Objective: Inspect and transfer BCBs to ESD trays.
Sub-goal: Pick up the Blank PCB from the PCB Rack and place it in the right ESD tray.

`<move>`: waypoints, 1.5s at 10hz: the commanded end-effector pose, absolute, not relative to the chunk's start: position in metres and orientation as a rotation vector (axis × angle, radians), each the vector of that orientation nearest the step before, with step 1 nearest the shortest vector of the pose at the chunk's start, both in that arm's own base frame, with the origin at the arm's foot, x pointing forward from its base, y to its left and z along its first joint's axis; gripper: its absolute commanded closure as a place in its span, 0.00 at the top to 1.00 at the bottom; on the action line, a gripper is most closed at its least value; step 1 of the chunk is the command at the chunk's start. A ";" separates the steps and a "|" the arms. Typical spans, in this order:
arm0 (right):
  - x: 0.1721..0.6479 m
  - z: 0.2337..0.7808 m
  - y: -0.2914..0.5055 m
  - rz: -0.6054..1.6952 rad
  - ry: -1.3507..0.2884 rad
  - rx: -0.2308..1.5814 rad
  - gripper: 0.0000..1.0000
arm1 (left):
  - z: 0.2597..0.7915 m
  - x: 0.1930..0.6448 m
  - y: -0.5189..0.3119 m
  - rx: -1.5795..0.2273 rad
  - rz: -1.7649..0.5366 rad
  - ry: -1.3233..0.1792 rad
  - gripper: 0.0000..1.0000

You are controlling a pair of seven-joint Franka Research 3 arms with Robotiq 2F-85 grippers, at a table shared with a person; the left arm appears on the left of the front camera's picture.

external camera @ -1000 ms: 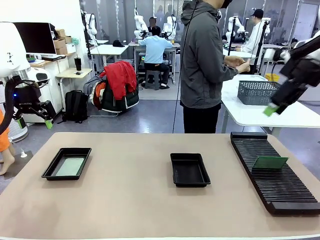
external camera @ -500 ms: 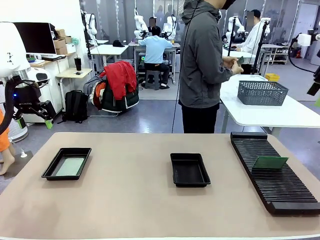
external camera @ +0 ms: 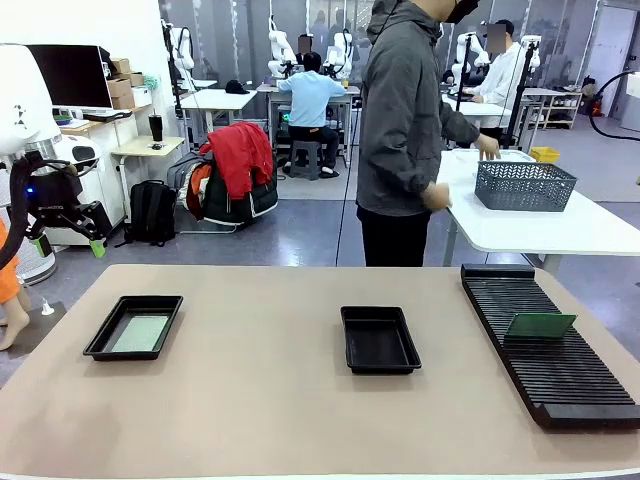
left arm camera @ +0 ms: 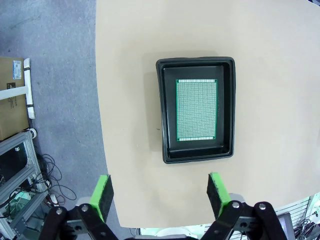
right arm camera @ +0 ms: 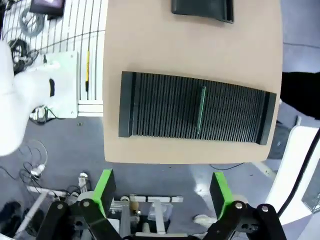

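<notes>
White rounded arm [external camera: 18,100] with small blue light [external camera: 28,190]; black left gripper [left arm camera: 160,194] and right gripper [right arm camera: 163,191], green pads [left arm camera: 104,192], silver screws [left arm camera: 233,205].

The top edge cuts off a black tray [right arm camera: 202,7].

Black slotted rack [external camera: 560,380] right on tan table [external camera: 260,400]; grey mesh basket [external camera: 525,187] behind.
</notes>
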State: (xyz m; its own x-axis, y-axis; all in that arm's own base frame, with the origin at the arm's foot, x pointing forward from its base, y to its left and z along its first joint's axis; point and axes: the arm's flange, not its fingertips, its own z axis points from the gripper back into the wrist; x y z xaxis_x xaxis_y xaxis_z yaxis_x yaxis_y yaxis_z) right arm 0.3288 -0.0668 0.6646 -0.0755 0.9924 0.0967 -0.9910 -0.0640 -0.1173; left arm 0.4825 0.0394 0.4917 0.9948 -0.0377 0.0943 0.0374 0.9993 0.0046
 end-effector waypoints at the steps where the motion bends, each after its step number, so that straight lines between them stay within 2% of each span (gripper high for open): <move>1: 0.326 0.664 -0.073 1.700 -0.154 -0.021 1.00 | 0.491 0.482 0.040 0.000 -0.044 -0.100 1.00; 11: 0.328 0.666 -0.068 1.680 -0.172 -0.017 1.00 | 0.491 0.482 0.040 0.000 -0.044 -0.100 1.00; 15: 0.352 0.606 -0.064 1.722 -0.225 -0.075 1.00 | 0.491 0.482 0.040 0.000 -0.044 -0.100 1.00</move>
